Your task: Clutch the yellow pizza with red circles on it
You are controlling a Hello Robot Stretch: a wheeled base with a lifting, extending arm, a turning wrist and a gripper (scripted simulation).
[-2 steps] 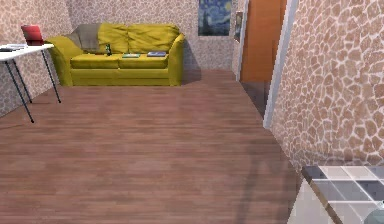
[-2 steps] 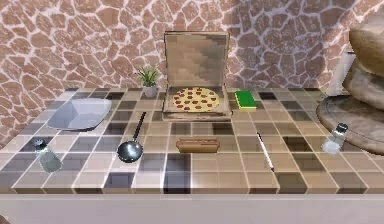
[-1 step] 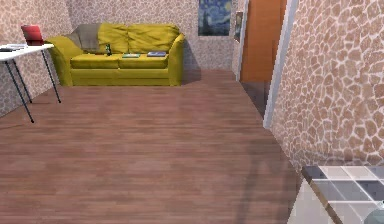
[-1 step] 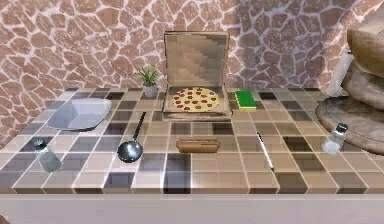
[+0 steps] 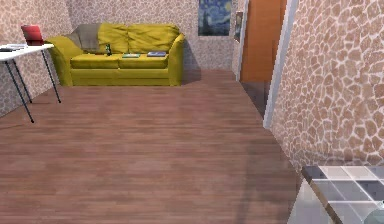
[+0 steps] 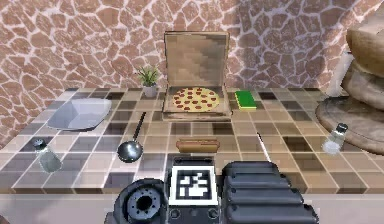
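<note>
The yellow pizza with red circles (image 6: 196, 99) lies in an open cardboard box (image 6: 195, 55) at the back of a tiled counter (image 6: 290, 125) in the arm side view. The box lid stands upright behind it. The arm's dark end with a white marked square (image 6: 193, 185) sits at the bottom edge, well short of the pizza. Right of the square is the gripper's dark body (image 6: 146, 205). Its far end is hard to make out, so I cannot tell whether it holds anything.
On the counter: a bowl (image 6: 80, 112), a ladle (image 6: 130, 148), two shakers (image 6: 46, 156) (image 6: 335, 139), a brown loaf (image 6: 198, 145), a knife (image 6: 262, 145), a green pad (image 6: 245, 98), a potted plant (image 6: 150, 78). The forward view has open wood floor (image 5: 150, 140), a yellow sofa (image 5: 120, 55), a white table (image 5: 25, 52), a doorway (image 5: 262, 45).
</note>
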